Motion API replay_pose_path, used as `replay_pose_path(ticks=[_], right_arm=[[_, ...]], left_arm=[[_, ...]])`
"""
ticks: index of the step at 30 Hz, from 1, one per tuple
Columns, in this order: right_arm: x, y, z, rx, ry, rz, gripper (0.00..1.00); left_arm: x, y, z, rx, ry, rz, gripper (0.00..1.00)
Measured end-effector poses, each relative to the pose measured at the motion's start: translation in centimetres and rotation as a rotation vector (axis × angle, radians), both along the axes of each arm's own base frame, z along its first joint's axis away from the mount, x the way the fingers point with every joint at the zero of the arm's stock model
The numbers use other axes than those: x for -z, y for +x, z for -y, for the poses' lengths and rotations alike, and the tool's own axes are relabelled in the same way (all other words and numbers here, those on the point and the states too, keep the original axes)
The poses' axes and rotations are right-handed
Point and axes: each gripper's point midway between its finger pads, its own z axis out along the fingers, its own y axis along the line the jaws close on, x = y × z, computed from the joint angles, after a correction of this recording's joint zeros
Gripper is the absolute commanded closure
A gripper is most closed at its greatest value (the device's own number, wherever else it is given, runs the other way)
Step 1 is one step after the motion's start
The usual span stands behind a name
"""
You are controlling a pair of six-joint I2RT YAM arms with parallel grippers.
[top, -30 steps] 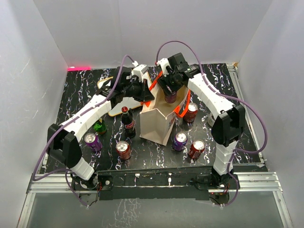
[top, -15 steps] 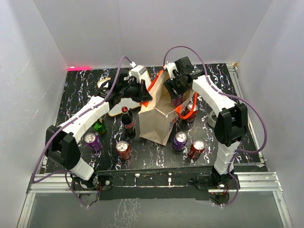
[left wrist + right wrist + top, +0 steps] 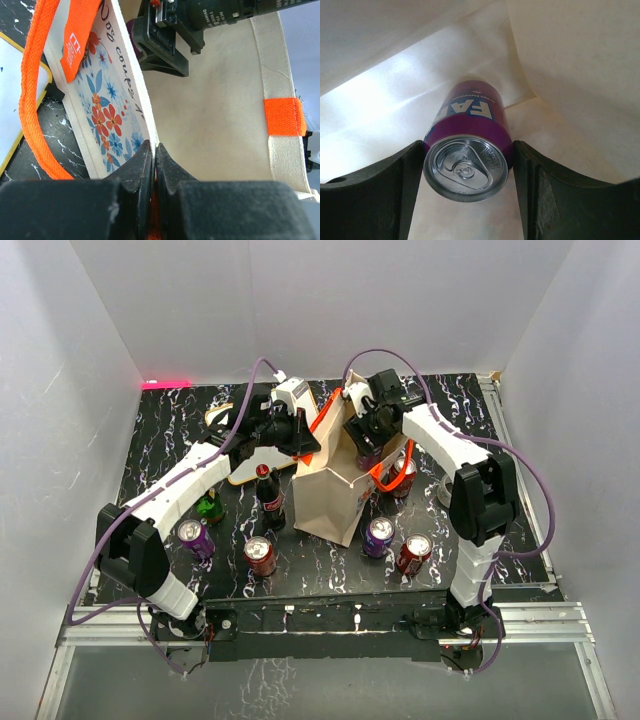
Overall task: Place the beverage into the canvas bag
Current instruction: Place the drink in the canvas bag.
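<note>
- The right gripper [image 3: 368, 435] reaches down into the open mouth of the canvas bag [image 3: 330, 498], which stands upright near the middle of the table [image 3: 160, 440].
- In the right wrist view, the right gripper [image 3: 467, 170] has its fingers [image 3: 407, 175] spread wide, one pressed against each flank of the purple can [image 3: 470, 145].
- The can hangs between those fingers with its lid and pull tab facing the camera. Its body points down into the bag, with pale fabric on every side (the bag's floor cannot be told apart from its walls here).
- The left gripper [image 3: 300, 435] is at the bag's far-left top edge.
- In its wrist view, the left gripper [image 3: 154, 155] has its jaws pressed together on the rim of the canvas bag [image 3: 215, 115]. They pinch the wall with the floral print, just beside an orange handle [image 3: 37, 90].
- A cola bottle [image 3: 268, 495] stands just left of the bag, and a red can [image 3: 260, 555] stands nearer the arm bases.
</note>
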Motion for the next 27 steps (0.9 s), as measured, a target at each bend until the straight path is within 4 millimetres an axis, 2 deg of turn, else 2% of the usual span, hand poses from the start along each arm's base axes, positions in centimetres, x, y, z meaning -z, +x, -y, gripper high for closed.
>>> replay_pose_path(ticks=[8,19,27], right_arm=[[2.0,0.4,0.1,-0.008,-0.021,-0.004,0.76],[2.2,1.0,-0.1,-0.01,-0.013,0.013,0.54],[2.2,1.1,-0.2,-0.011,-0.009,0.013,0.35]], left_arm=[[0.1,0.0,0.0,0.0,-0.001,0.003,1.0],[0.1,0.1,0.0,0.0,-0.002,0.005,1.0],[0.1,0.1,0.0,0.001,-0.003,0.005,1.0]])
